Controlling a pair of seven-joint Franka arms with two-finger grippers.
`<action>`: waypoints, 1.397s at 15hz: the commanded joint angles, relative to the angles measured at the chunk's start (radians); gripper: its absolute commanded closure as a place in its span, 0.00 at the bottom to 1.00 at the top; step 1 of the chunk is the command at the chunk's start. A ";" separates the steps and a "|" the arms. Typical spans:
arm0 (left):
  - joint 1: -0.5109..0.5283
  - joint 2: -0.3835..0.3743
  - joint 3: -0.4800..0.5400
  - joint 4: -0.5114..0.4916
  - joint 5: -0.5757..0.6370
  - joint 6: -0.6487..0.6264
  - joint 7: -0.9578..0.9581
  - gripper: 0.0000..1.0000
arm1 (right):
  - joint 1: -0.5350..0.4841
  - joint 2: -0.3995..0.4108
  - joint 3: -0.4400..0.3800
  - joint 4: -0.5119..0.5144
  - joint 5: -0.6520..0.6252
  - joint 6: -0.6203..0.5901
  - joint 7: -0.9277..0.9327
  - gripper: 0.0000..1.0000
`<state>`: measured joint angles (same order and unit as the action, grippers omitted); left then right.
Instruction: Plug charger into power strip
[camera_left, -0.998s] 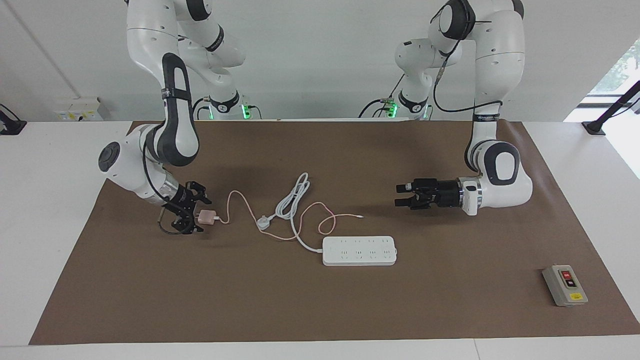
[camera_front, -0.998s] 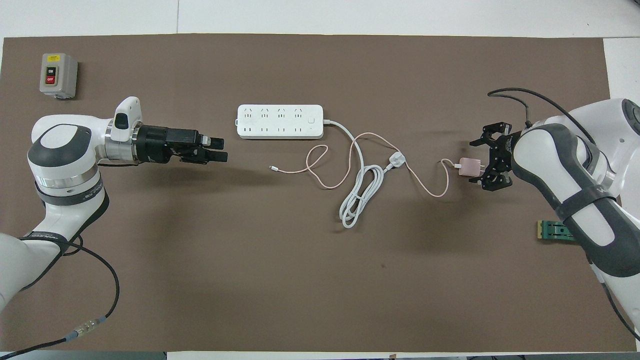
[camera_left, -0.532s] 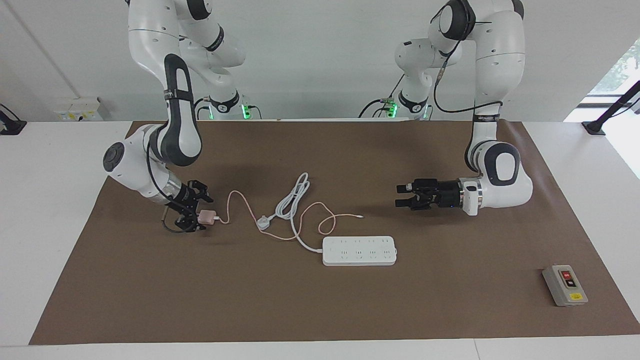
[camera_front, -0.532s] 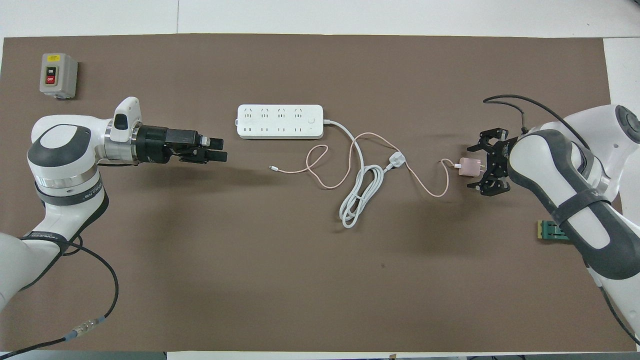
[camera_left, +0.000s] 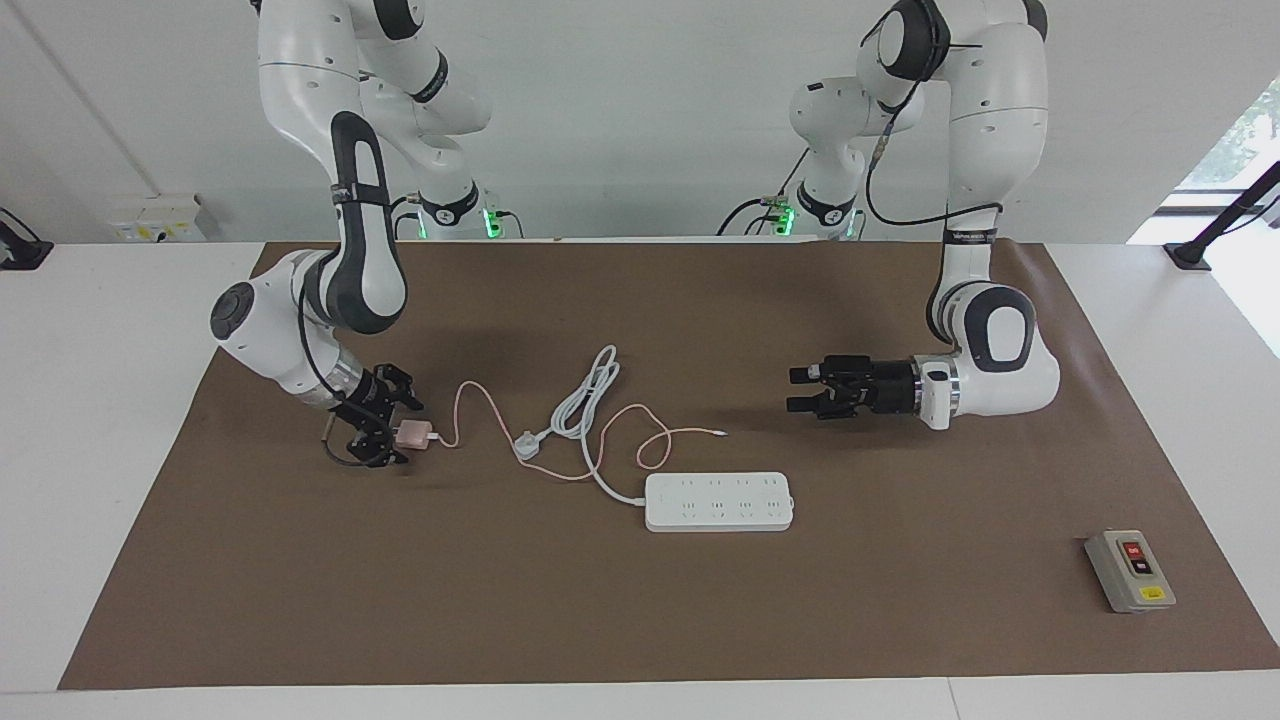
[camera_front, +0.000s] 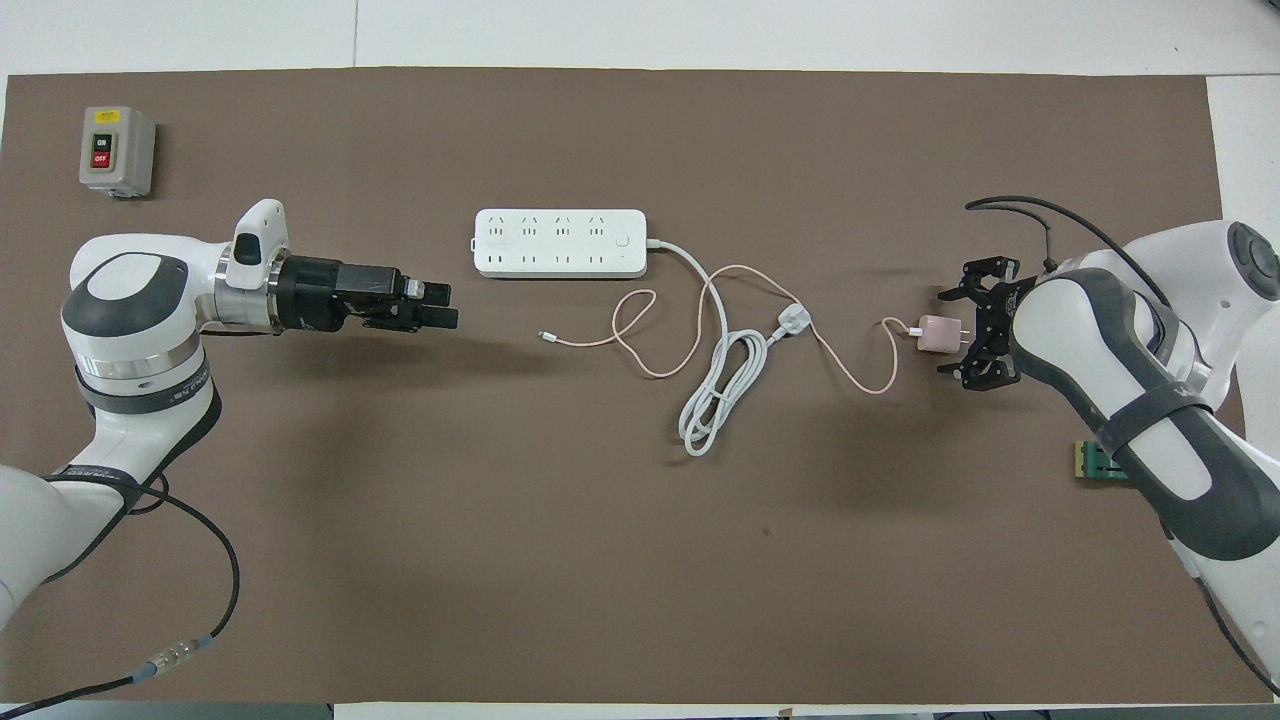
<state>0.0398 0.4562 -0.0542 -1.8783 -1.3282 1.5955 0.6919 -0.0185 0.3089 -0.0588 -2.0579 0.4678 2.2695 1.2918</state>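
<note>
Since a second ago the right arm's wrist has drawn back a little, so the right gripper (camera_left: 378, 428) now sits low at the prong end of the charger (camera_left: 411, 434), jaws spread wide with that end between them; the charger has not shifted. Largest to smallest: the mat (camera_left: 900, 620) carries everything; the strip (camera_left: 719, 501) lies well off from the right gripper, toward the left arm's end, sockets up; its white cord (camera_left: 585, 395) coils between them; the left gripper (camera_left: 806, 390), waiting, points level at the mat's middle, fingers apart and empty, the strip near it and farther from the robots; the charger is at the right fingertips, prongs between them, its cable (camera_left: 480, 410) trailing away toward the strip. Judged by looks, the charger is light, rigid and smooth, apt to skid if nudged; grip its flat side faces, clear of prongs and cable, which is limp and may drag.
</note>
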 joint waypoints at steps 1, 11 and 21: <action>-0.009 -0.002 0.011 -0.015 -0.022 -0.017 0.037 0.00 | 0.002 -0.030 0.000 -0.034 0.022 0.024 -0.012 0.00; -0.008 0.035 0.008 -0.012 -0.111 -0.038 0.081 0.00 | -0.008 -0.030 0.002 -0.042 0.022 0.041 -0.026 0.17; -0.009 0.030 0.010 -0.024 -0.114 -0.048 0.086 0.00 | -0.003 -0.031 0.004 -0.054 0.040 0.061 -0.025 0.27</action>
<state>0.0350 0.4880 -0.0527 -1.8909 -1.4181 1.5465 0.7544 -0.0194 0.3073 -0.0606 -2.0761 0.4718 2.3039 1.2917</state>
